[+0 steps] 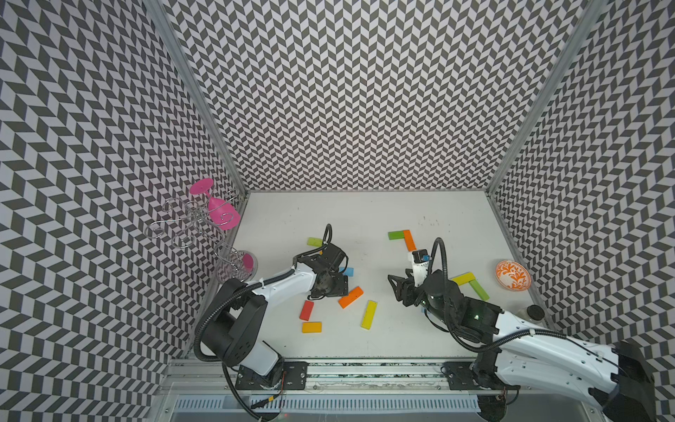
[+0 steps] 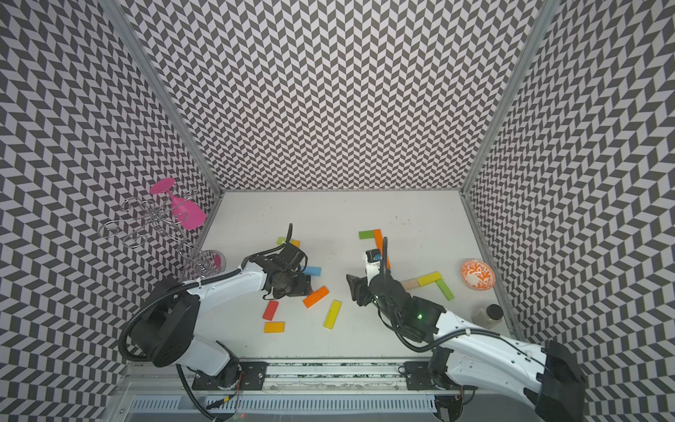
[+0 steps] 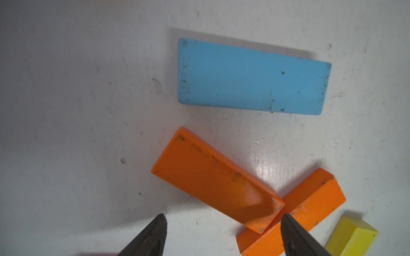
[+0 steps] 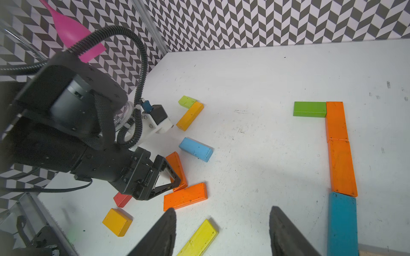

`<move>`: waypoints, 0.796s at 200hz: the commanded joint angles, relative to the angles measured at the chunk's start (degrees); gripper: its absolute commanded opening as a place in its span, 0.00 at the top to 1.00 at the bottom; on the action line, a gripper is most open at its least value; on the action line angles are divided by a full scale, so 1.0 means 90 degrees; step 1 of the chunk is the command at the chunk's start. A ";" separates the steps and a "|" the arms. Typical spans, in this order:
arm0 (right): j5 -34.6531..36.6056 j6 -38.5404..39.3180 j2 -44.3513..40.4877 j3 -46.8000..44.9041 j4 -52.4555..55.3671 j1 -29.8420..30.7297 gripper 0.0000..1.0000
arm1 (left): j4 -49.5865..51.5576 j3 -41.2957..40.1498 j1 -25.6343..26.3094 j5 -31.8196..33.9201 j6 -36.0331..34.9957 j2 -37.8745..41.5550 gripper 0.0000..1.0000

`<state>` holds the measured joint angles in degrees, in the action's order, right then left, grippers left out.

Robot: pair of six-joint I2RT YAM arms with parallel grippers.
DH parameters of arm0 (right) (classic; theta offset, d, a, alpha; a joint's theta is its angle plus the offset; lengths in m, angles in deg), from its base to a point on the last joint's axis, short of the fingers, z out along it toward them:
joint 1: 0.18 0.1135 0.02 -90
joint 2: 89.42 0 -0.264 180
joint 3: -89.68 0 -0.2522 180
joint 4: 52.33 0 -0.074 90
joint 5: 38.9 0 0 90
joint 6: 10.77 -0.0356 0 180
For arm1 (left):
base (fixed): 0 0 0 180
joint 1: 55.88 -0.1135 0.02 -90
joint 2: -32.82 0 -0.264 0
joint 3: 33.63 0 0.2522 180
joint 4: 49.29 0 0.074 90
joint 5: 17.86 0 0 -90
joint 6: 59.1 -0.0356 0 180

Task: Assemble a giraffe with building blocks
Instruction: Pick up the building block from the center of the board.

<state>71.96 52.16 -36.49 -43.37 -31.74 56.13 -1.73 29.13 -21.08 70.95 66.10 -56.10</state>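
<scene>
In both top views the part-built figure, a green block (image 1: pixel 395 235) butted against an orange neck block (image 1: pixel 410 240), lies far and right of centre on the surface (image 1: pixel 365 212). Loose blocks lie nearer and left, among them a yellow block (image 2: pixel 332 314).

In the left wrist view the left claw (image 3: pixel 224 230) stands wide, holding nothing. A tilted orange block (image 3: pixel 213 177) leans on a second orange block (image 3: pixel 310 199). It looks stiff, light and smooth-painted, apt to slip at a corner, so it is better pinched across its narrow width at mid-length.

In the right wrist view the right claw (image 4: pixel 221 219) is parted and empty, with the figure's blue block (image 4: pixel 342 223) near.
</scene>
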 commanded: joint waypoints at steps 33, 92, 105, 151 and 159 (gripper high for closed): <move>0.0221 0.0092 -0.0263 -0.0164 -0.0166 -0.0036 0.35 | -0.0391 0.0398 0.0155 0.0235 0.0327 -0.0526 0.18; 0.0299 0.0068 -0.0460 -0.0259 -0.0085 -0.0036 0.34 | -0.0087 0.0270 0.0254 0.0638 0.0190 -0.0620 0.39; 0.0299 0.0059 -0.0479 -0.0279 -0.0099 -0.0036 0.35 | 0.0095 0.0194 0.0246 0.0824 0.0069 -0.0500 0.47; 0.0158 -0.0015 -0.0327 -0.0272 -0.0250 -0.0036 0.35 | 0.0525 0.0312 0.0033 0.0997 -0.0567 -0.0498 0.72; 0.0134 -0.0034 -0.0298 -0.0256 -0.0251 -0.0036 0.35 | 0.0567 0.0368 -0.0004 0.0991 -0.0722 -0.0533 0.76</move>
<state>73.45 52.62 -39.79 -45.67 -31.30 56.13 -0.75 32.12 -19.94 78.19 63.57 -60.69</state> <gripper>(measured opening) 0.654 0.281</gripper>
